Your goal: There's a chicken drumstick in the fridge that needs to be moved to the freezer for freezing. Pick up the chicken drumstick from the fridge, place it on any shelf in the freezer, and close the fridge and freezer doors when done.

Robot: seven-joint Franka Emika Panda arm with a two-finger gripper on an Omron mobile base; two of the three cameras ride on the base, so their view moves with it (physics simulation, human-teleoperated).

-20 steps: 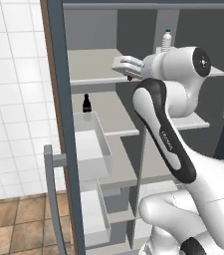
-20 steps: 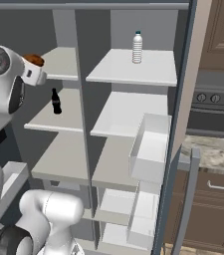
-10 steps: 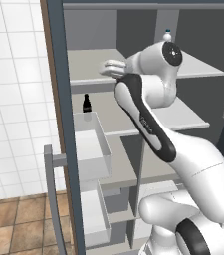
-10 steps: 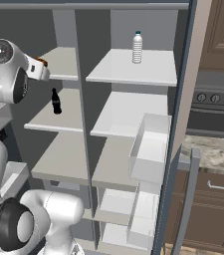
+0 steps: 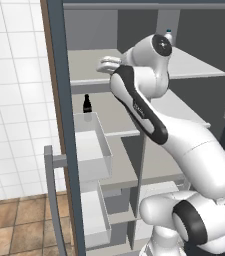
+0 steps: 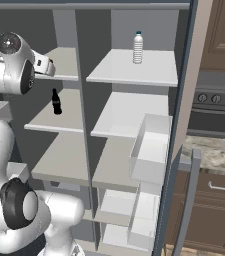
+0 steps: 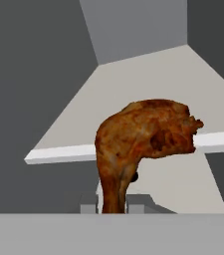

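My gripper (image 7: 112, 204) is shut on the thin stub of the chicken drumstick (image 7: 143, 137), a reddish-brown piece with its bulbous end up. In the hand view it hangs just before the front edge of a pale grey shelf (image 7: 148, 84). From the left base view, the gripper (image 5: 108, 65) is at the top shelf (image 5: 84, 62) of the left section, the freezer (image 5: 99, 30). The right base view shows the drumstick (image 6: 51, 63) at the tip of the gripper (image 6: 45, 64), over that shelf's (image 6: 66, 62) front edge. The fridge (image 6: 134, 110) on the right stands open, and both doors (image 5: 59, 100) (image 6: 184, 100) are swung wide.
A small dark bottle (image 5: 87, 104) (image 6: 56, 102) stands on the freezer's second shelf. A clear water bottle (image 6: 138, 47) is on the fridge's top shelf. White bins (image 5: 91, 145) (image 6: 151, 150) hang on the open doors. A stove (image 6: 216, 97) and counter are to the right.
The arm has swung left with the drumstick in its grip, bringing it up to the left section's top shelf. The bottles and doors have not moved.
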